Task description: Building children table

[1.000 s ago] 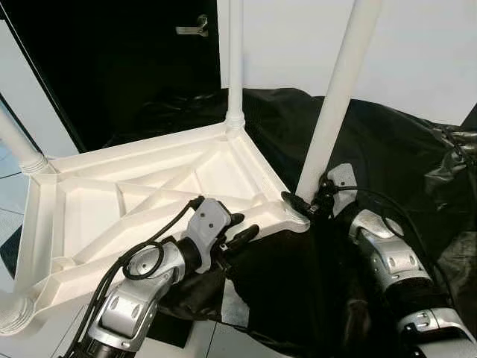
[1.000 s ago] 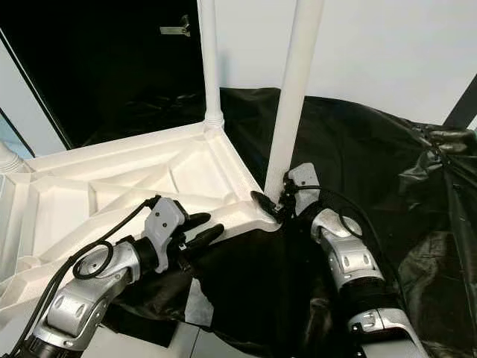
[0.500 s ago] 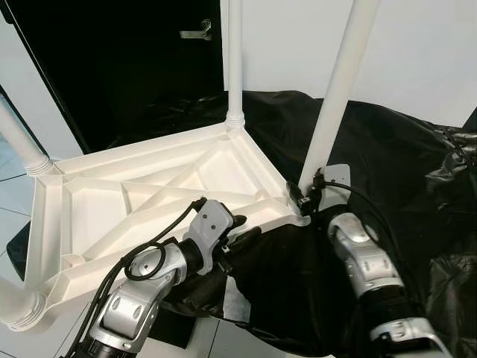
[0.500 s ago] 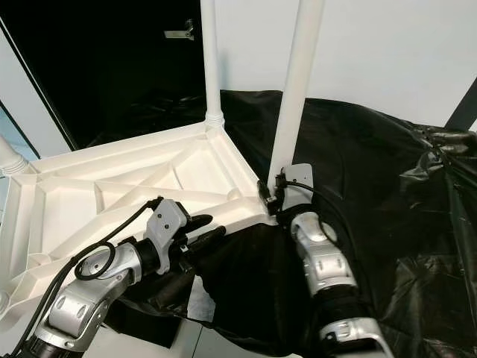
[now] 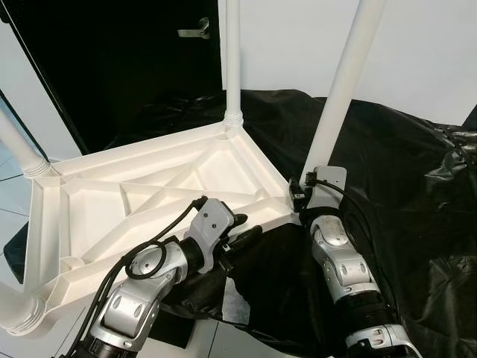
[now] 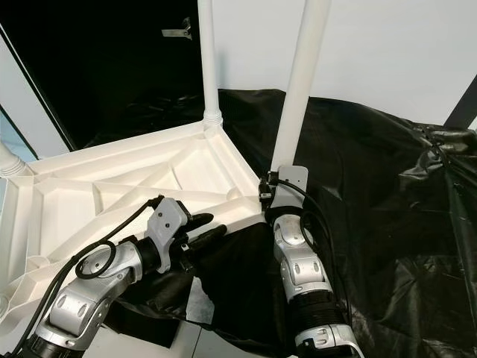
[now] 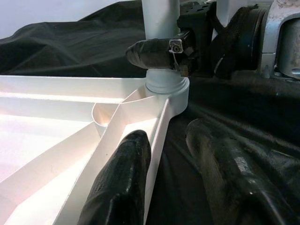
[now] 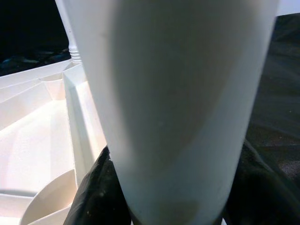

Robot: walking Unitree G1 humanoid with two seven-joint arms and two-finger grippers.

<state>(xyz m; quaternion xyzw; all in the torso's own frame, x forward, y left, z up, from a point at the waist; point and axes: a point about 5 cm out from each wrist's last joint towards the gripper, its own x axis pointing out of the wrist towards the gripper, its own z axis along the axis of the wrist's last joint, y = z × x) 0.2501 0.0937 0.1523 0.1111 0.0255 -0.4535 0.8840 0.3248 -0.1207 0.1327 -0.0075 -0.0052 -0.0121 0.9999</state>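
The white plastic children's table top (image 5: pixel 141 201) lies upside down, ribbed underside facing up, partly on a black plastic sheet (image 5: pixel 387 171) and partly over a tiled floor (image 5: pixel 11 190). White cylindrical legs stand upright in its corner sockets: a rear leg (image 5: pixel 232 67) at the far corner, a near-right leg (image 5: pixel 339 89) at the corner nearest the right arm, and a left leg (image 5: pixel 19 145) at the left corner. A fourth leg socket end (image 5: pixel 16 317) shows at the near-left corner.

Right end effector (image 5: pixel 302 195): positioned at the base of the near-right leg, just above the corner socket. In the right wrist view, the leg (image 8: pixel 173 108) sits between the two black fingers (image 8: pixel 96 197), which lie against both sides of it. The end effector is closed around this leg.

Left end effector (image 5: pixel 242 231): positioned at the near edge of the table top, between the near-left and near-right corners. In the left wrist view, one finger (image 7: pixel 122 183) rests against the inner side of the white edge rib and the other lies outside it over the black sheet, with the rib between them. The fingers are spread; they do not clamp the rib.

Background: a dark door (image 5: pixel 119 67) with a metal handle (image 5: pixel 194 30) stands beside a white wall (image 5: pixel 432 52).
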